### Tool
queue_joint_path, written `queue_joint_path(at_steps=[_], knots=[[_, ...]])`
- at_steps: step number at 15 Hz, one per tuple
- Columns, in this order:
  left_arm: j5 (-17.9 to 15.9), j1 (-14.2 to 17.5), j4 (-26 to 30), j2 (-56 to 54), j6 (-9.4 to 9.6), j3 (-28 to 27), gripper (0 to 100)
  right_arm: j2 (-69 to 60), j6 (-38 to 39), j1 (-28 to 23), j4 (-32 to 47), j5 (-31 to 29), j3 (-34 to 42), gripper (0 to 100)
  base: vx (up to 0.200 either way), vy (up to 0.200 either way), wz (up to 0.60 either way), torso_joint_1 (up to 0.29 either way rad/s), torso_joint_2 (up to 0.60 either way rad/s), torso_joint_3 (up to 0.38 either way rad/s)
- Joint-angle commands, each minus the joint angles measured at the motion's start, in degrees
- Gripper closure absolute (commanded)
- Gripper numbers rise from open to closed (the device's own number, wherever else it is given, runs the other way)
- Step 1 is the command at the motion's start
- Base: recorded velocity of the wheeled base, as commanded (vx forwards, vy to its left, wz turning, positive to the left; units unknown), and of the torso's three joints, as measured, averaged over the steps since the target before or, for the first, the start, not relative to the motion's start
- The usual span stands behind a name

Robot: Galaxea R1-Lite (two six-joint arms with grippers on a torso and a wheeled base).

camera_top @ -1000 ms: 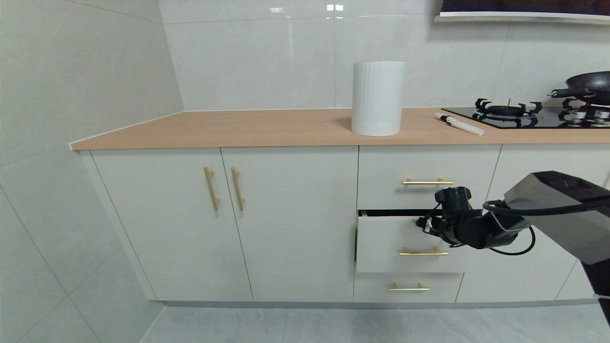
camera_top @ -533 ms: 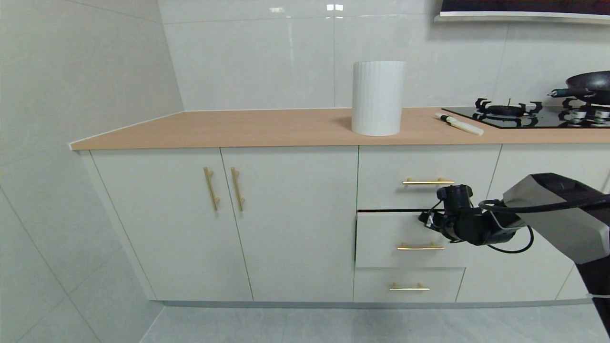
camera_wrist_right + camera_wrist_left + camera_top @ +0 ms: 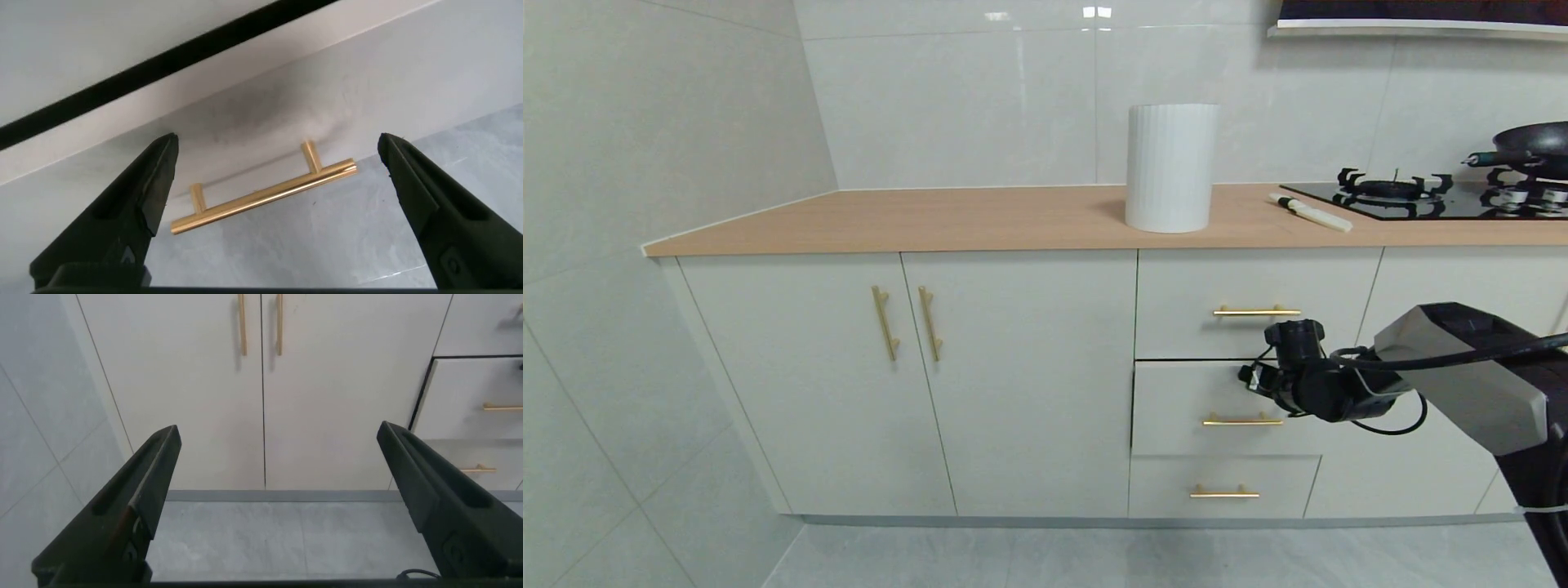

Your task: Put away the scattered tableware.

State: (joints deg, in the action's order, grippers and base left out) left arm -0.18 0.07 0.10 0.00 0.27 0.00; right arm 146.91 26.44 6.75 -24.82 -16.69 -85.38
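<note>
A cream-handled knife [image 3: 1309, 212] lies on the wooden countertop [image 3: 980, 220] beside the stove. To its left stands a tall white ribbed holder [image 3: 1170, 167]. My right gripper [image 3: 1252, 378] is against the front of the middle drawer [image 3: 1176, 400], just above its gold handle [image 3: 1241, 421]. In the right wrist view the right gripper [image 3: 278, 140] is open, with the drawer's gold handle [image 3: 261, 196] between and beyond its fingers. The drawer sits almost flush, with a thin dark gap along its top and left edge. My left gripper [image 3: 278, 429] hangs open and empty, low in front of the cabinet doors [image 3: 261, 376].
A black gas stove [image 3: 1429, 196] with a dark pan [image 3: 1531, 143] fills the counter's right end. Two cabinet doors [image 3: 907, 376] with gold handles stand shut on the left, with drawers above [image 3: 1256, 310] and below [image 3: 1223, 492] the middle one. Grey tiled floor [image 3: 1094, 555] lies below.
The middle drawer has slid in from partly open to almost shut. My right gripper moved with it toward the cabinet.
</note>
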Motion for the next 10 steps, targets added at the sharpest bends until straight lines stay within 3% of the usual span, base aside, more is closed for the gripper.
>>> queue_joint_path(at_steps=[1,10], knots=[[0.01,0.01,-0.01,0.00,0.00,0.00,0,0.75,0.01,-0.43,0.03,-0.10,-0.93,0,0.000,0.000,0.00,0.000,0.00,0.000],[0.01,0.01,-0.01,0.00,0.00,0.00,0,2.77,1.77,-1.74,0.21,-2.03,-4.79,0,0.000,0.000,0.00,0.000,0.00,0.000]])
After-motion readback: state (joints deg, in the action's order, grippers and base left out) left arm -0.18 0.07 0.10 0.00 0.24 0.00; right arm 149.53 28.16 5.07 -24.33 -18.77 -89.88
